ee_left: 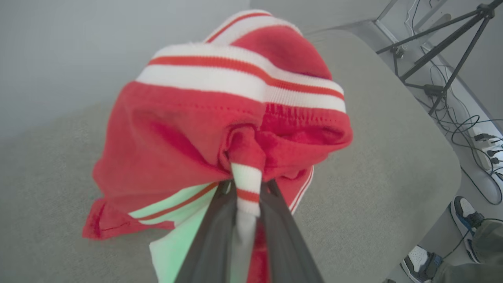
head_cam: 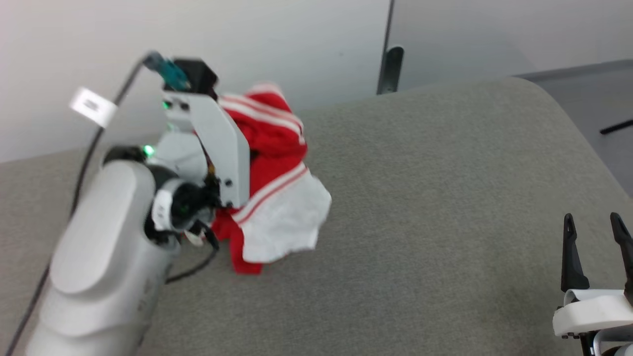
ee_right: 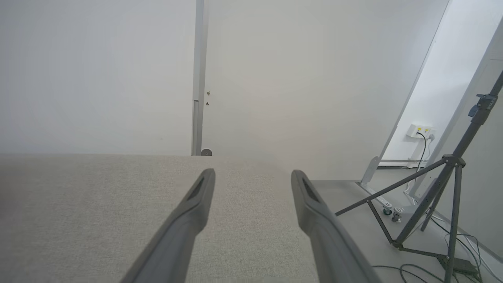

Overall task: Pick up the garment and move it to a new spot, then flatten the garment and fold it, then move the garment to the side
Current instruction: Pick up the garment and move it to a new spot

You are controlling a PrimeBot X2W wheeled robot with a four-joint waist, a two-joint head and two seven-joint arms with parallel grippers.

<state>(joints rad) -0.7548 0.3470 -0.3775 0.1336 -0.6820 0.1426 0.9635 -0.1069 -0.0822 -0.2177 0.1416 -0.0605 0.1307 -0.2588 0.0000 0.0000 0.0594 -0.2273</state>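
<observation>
Head camera looks down on the grey table (head_cam: 445, 198), shared with both low wrist cameras (left one crowds the garment (ee_left: 177, 137)).

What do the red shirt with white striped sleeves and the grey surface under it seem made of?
Red shirt with white sleeves: likely soft knit jersey, matte; ribbed striped bands, stitched seams, loose bunching. Grey rounded tabletop: probably a woven fabric covering, matte; fine speckled weave shows.
</observation>
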